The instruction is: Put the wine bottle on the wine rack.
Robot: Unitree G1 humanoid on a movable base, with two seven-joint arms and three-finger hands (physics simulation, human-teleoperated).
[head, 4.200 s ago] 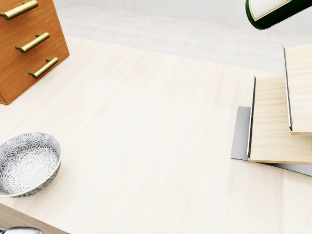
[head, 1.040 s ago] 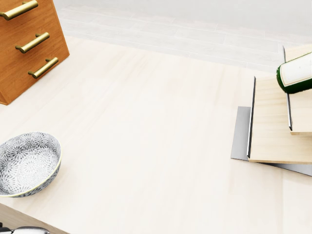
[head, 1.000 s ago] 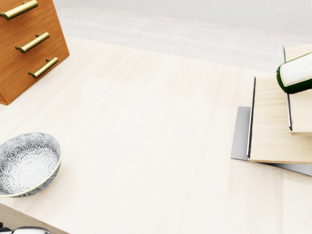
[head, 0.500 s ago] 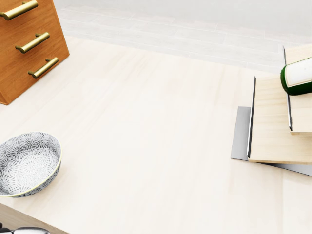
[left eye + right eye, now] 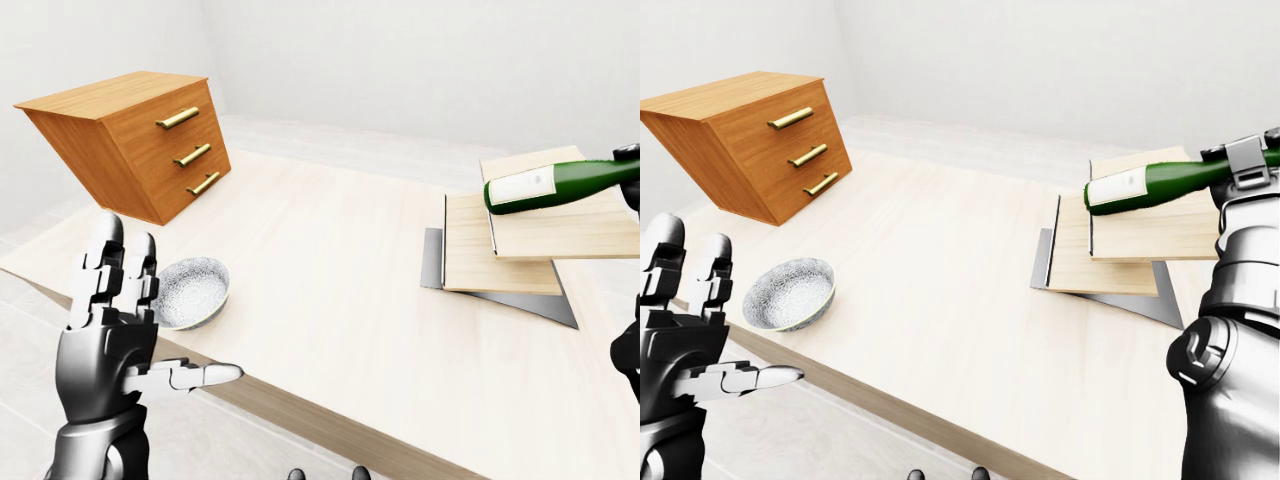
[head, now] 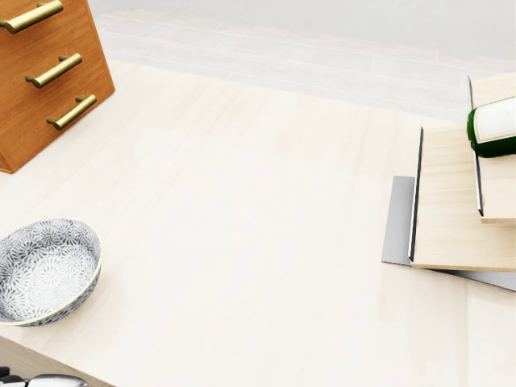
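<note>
A dark green wine bottle [image 5: 1150, 184] with a white label lies nearly level, its base to the left, just above the wine rack [image 5: 1110, 245]. The rack is two stepped pale wood shelves on a grey metal base, at the right of the table. My right hand [image 5: 1248, 160] is shut on the bottle's neck at the right edge of the right-eye view. In the head view only the bottle's base [image 6: 493, 126] shows over the rack [image 6: 447, 210]. My left hand [image 5: 120, 320] is open and empty, raised at the lower left, off the table edge.
A wooden chest of drawers [image 5: 135, 140] with brass handles stands at the table's upper left. A patterned grey bowl [image 5: 190, 292] sits near the table's left edge. The pale wood table [image 5: 330, 290] stretches between bowl and rack.
The bottle has come down from the top of the head view to the rack's upper shelf, then slid a little rightward. The camera has not moved.
</note>
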